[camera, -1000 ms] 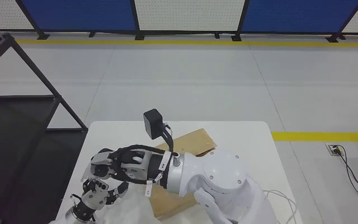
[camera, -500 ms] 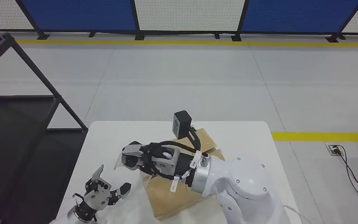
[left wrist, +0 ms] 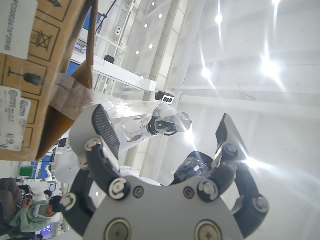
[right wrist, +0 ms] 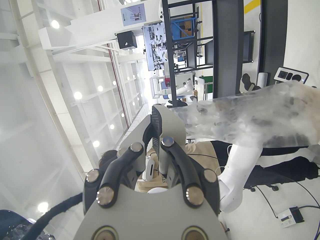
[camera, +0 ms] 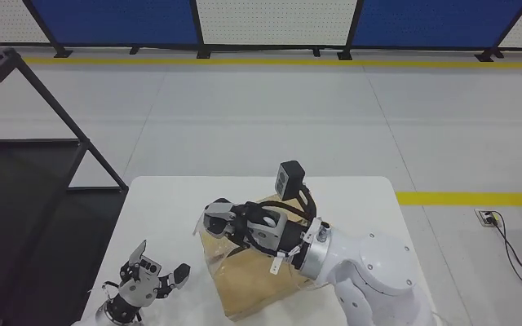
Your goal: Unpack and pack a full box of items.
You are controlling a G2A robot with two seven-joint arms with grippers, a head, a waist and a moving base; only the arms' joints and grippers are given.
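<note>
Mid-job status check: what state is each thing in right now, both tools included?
brown cardboard box: standing on the white table, flap open.
clear plastic bag: one end held in the air, the other still at the box.
left tool: open, holding nothing.
right tool: shut on the clear plastic bag.

Brown box (camera: 245, 291), lower centre, with white labels (left wrist: 17, 23) and black symbols (left wrist: 44, 41); clear bag (right wrist: 250, 118); white table (camera: 163, 204); blue panels (camera: 106, 20) along top; yellow floor line (camera: 457, 198), right.
</note>
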